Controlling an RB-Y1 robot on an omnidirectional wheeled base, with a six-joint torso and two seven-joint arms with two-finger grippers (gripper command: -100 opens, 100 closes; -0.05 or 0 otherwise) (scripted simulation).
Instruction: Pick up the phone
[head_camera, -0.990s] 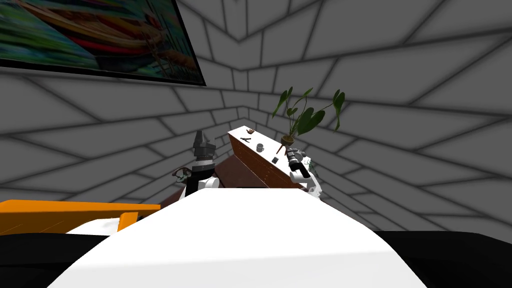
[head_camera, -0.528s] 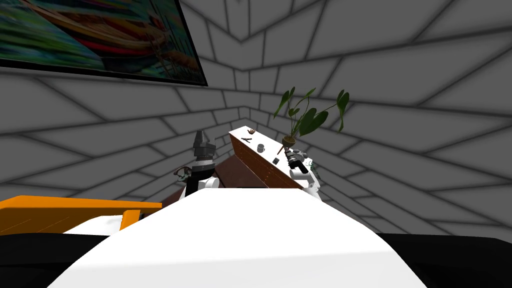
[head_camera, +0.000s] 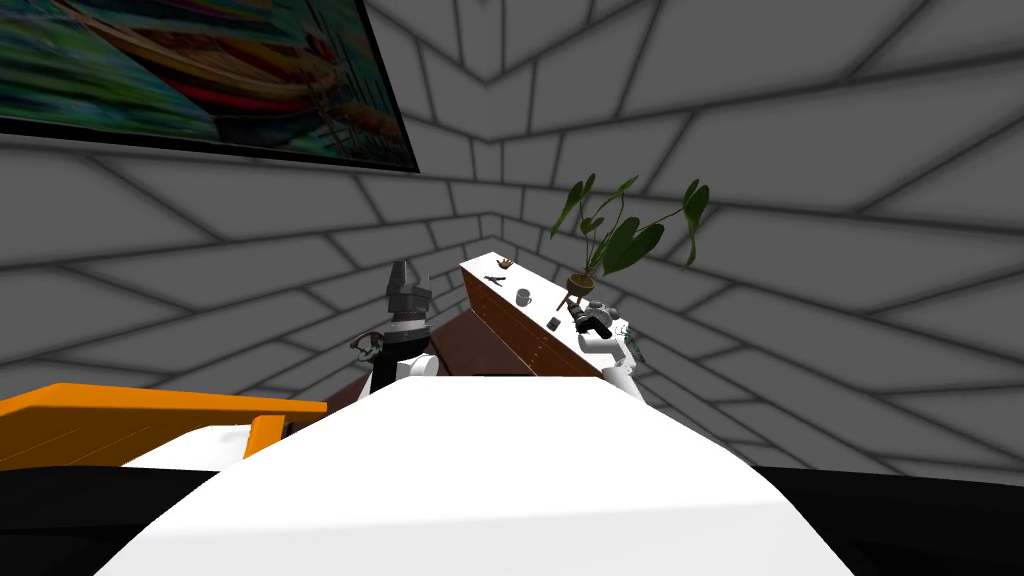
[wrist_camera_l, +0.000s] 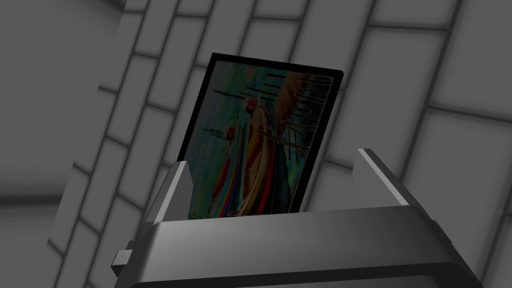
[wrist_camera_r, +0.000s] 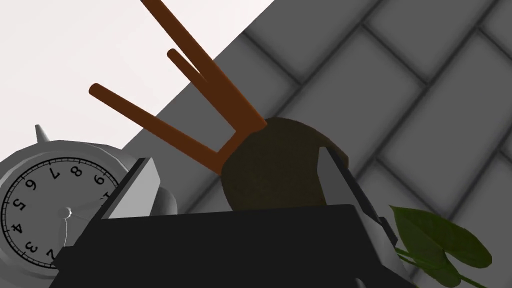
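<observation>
**Me:** While my left pincer stands raised off to the left of the worktop, blades wide and holding nothing, the job falls to my other arm.

**Asker:** And the phone?

**Me:** It lies flat on the white worktop, a small dark slab just this side of the mug and close beside my right pincer. Nothing touches it.

**Asker:** Which step is this, then?

**Me:** The reach, I'd judge; the grip is not yet made. My right forearm stretches low over the worktop's near end. Its pincer is spread wide and empty, and looks at the brown plant pot on its wooden legs, with a clock beside one blade.

**Asker:** So what comes next?

**Me:** I must tip that wrist down onto the phone, set a blade at each long edge, and close. A slab that thin offers little to bite.
</observation>
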